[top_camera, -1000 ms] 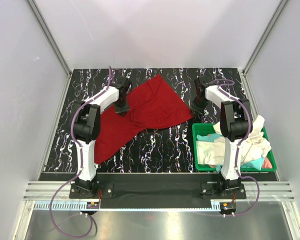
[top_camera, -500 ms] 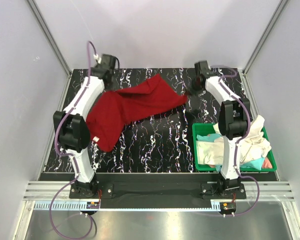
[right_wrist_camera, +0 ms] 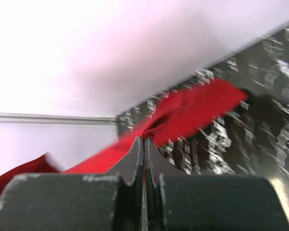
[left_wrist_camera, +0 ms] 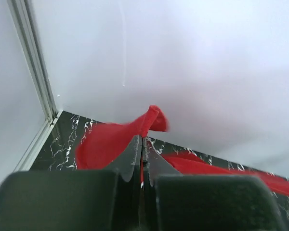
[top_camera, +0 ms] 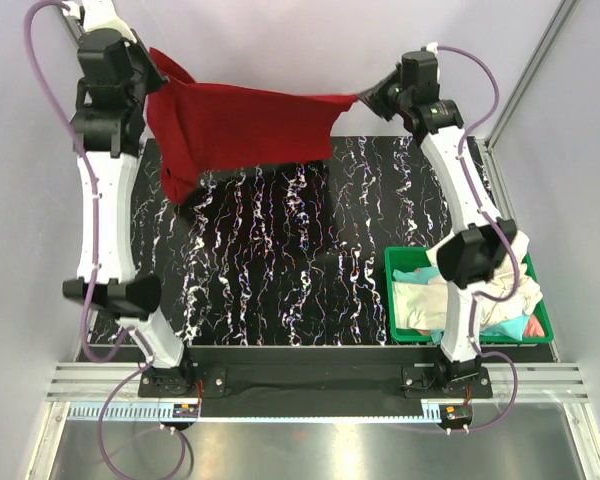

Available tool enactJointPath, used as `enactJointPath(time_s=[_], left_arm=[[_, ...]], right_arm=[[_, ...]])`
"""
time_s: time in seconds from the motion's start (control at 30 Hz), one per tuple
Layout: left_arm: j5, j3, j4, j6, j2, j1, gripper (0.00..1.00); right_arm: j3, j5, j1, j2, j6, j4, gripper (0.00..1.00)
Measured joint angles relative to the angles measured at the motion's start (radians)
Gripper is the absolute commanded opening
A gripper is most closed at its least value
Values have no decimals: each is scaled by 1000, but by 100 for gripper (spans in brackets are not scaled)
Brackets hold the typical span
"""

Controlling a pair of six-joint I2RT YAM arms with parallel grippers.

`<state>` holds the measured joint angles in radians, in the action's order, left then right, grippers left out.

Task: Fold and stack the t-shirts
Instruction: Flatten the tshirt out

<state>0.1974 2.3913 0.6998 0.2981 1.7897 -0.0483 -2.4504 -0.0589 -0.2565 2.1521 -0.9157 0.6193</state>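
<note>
1. Red cloth first: you have one deep red t-shirt (top_camera: 242, 128), hanging stretched between your left gripper (top_camera: 155, 62) and right gripper (top_camera: 366, 97), its lower edge drooping toward the marbled table (top_camera: 280, 260).
2. One green bin (top_camera: 391, 300) sits far below the right gripper, beside that arm's base, heaped with a cream-white shirt (top_camera: 420, 300), a teal shirt (top_camera: 410, 272) and a pinkish shirt (top_camera: 533, 326).
3. Your left jaws are pressed together on one top corner of the red shirt, with the arm stretched tall.
4. Your right jaws pinch the opposite corner, with that arm also extended upward.
</note>
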Motion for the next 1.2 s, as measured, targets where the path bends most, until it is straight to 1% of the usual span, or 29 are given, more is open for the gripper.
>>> enactJointPath(time_s=[0.1, 0.17, 0.2, 0.27, 0.37, 0.4, 0.47, 0.53, 0.6, 0.63, 0.7, 0.77, 0.8, 0.87, 0.9, 0.93, 1.0, 1.03, 1.07, 1.17, 1.2], left_arm=[[-14, -82, 0, -29, -109, -32, 0], [-2, -271, -32, -43, -246, -94, 0], [-1, -340, -26, -43, -293, -115, 0], [-8, -588, -46, -6, -436, -164, 0], [-11, -917, -14, 66, -587, -166, 0], [-8, -1005, 20, 90, -616, -161, 0], [-5, -1082, 78, 106, -627, -156, 0], [-1, -1081, 117, 96, -618, -144, 0], [0, -983, 137, 65, -586, -121, 0], [2, -921, 135, 49, -564, -110, 0], [5, -719, 116, 9, -478, -85, 0], [11, -510, 85, -23, -385, -60, 0], [11, -382, 95, -39, -325, -48, 0], [14, -190, 70, -63, -237, -31, 0], [14, -92, 60, -78, -195, -23, 0], [12, -43, 43, -89, -179, -19, 0], [3, -9, 18, -110, -191, -16, 0], [-16, -41, -20, -116, -222, -16, 0], [-43, -131, -69, -117, -278, -16, 0], [-102, -414, -130, -101, -475, -17, 0], [-116, -504, -122, -86, -536, -21, 0]], right_arm=[[239, 41, 1, -158, 23, -14, 0], [399, 61, 2, -255, 31, -11, 0], [447, 69, 3, -283, 32, -1, 0], [580, 78, 5, -347, 32, -1, 0], [716, 91, 11, -386, 32, 11, 0], [739, 96, 14, -386, 32, 15, 0], [752, 98, 19, -375, 37, 16, 0], [711, 99, 22, -351, 47, 14, 0], [611, 89, 22, -300, 56, 14, 0], [524, 81, 22, -256, 59, 11, 0], [377, 61, 22, -181, 61, -11, 0], [183, 37, 22, -84, 60, -11, 0], [88, 23, 22, -38, 59, -13, 0], [-91, -6, 21, 43, 53, -21, 0], [-148, -19, 21, 63, 48, -25, 0], [-177, -32, 21, 69, 47, -32, 0], [-191, -48, 21, 51, 44, -52, 0], [-146, -51, 21, 19, 48, -89, 0], [-55, -48, 21, -37, 53, -108, 0], [222, -33, 21, -219, 68, -117, 0], [287, -28, 21, -263, 71, -113, 0]])
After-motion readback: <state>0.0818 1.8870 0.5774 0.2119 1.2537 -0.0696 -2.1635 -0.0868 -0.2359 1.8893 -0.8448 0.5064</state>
